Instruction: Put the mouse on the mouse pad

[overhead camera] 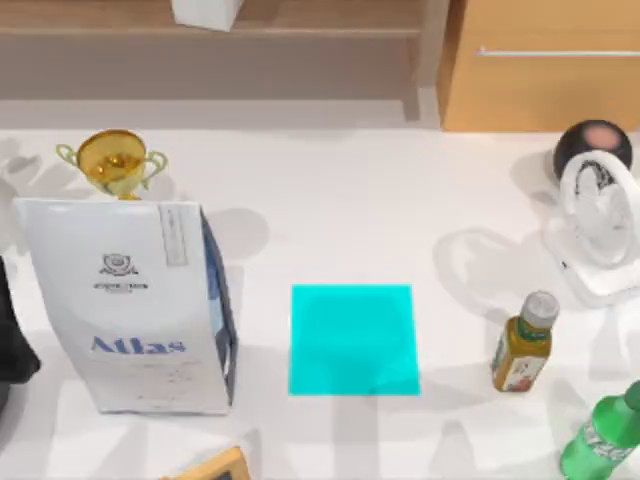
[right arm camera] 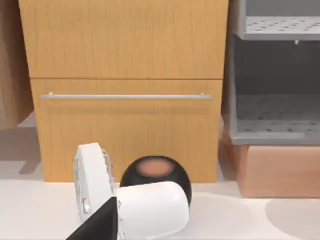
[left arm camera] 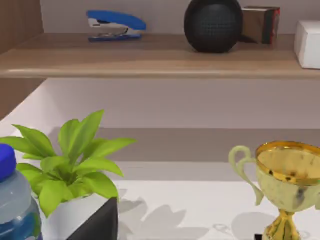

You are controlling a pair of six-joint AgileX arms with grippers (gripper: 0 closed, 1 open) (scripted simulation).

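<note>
The mouse pad waits bare

The cyan mouse pad (overhead camera: 354,340) lies flat on the counter (overhead camera: 380,210), between the Atlas bag (overhead camera: 125,305) and the small bottle (overhead camera: 523,343). No mouse can be picked out. Neither tool's grip can be told. A reaching arm could tip the bottle.
</note>
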